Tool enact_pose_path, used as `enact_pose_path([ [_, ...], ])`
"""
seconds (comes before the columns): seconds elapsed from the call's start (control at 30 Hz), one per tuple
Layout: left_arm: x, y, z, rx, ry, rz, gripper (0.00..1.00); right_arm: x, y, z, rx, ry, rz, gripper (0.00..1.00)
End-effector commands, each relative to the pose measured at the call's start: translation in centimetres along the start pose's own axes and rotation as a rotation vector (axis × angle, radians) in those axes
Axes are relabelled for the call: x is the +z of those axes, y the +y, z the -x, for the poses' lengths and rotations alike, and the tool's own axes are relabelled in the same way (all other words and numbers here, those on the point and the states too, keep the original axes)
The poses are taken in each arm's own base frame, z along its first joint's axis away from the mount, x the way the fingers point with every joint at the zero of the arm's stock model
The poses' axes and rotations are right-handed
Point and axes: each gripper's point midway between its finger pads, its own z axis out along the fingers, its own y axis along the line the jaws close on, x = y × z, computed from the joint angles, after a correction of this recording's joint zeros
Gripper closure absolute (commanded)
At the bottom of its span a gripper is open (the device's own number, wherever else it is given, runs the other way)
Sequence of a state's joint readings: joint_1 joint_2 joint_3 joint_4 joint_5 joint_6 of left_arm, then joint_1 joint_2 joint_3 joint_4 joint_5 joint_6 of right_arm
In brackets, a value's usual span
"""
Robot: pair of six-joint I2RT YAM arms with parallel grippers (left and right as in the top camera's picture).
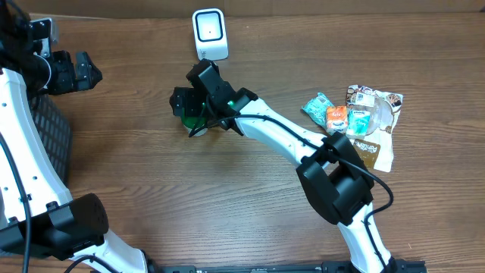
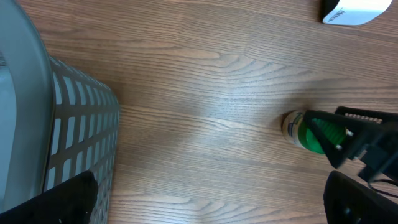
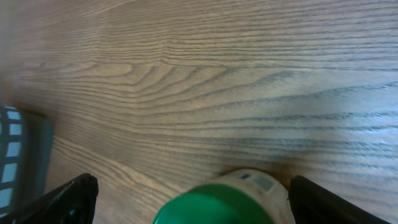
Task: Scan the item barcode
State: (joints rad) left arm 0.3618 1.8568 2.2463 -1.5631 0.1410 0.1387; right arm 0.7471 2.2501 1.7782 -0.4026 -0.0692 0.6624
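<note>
Your right gripper (image 3: 193,198) is at the table just in front of the white box-shaped barcode scanner (image 1: 209,34), on the side nearer you. The small round container with a green end and a pale labelled body (image 2: 301,132) sits right between its jaws. Look at the right wrist view: one black finger (image 3: 65,199) is far out on one side and the other is far out on the opposite side, with bare wood showing between the left one and the container. So those jaws are spread wide and straddle the item without gripping it. The container rests on the brown wood-grain table (image 1: 250,205). Whether it stands up or lies on its side, you can't tell from these angles.

Your left gripper (image 2: 208,205) is well off to the left of the scanner, beside the dark mesh basket (image 2: 81,124). Its jaws are also wide apart, with only tabletop between them. From that wrist camera you see the scanner's corner at the top edge and the green container below it, partly hidden by the right arm's black fingers.

Well to the right of the scanner, a loose pile of colourful snack packets (image 1: 356,117) lies on the table.
</note>
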Motion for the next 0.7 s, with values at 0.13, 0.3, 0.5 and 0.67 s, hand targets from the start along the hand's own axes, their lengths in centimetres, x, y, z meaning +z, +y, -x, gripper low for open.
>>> enact_pose_path([
  [0.13,-0.9,-0.2,0.3,0.025,-0.028,0.003,0.0,2.3,-0.9,-1.3,-0.008,-0.017,-0.057,0.04],
  [0.3,-0.9,-0.2,0.3,0.025,-0.028,0.003,0.0,2.4,-1.8,-1.7,-0.106,-0.029,-0.131,0.13],
  [0.5,-0.9,-0.2,0.3,0.025,-0.028,0.003,0.0,1.9,-2.5,-2.6,-0.251,0.025,-0.163,0.33],
  [0.67,-0.9,-0.2,0.3,0.025,-0.028,0.003,0.0,-1.0,-1.5,-1.8,-0.465,0.045,-0.159,0.44],
])
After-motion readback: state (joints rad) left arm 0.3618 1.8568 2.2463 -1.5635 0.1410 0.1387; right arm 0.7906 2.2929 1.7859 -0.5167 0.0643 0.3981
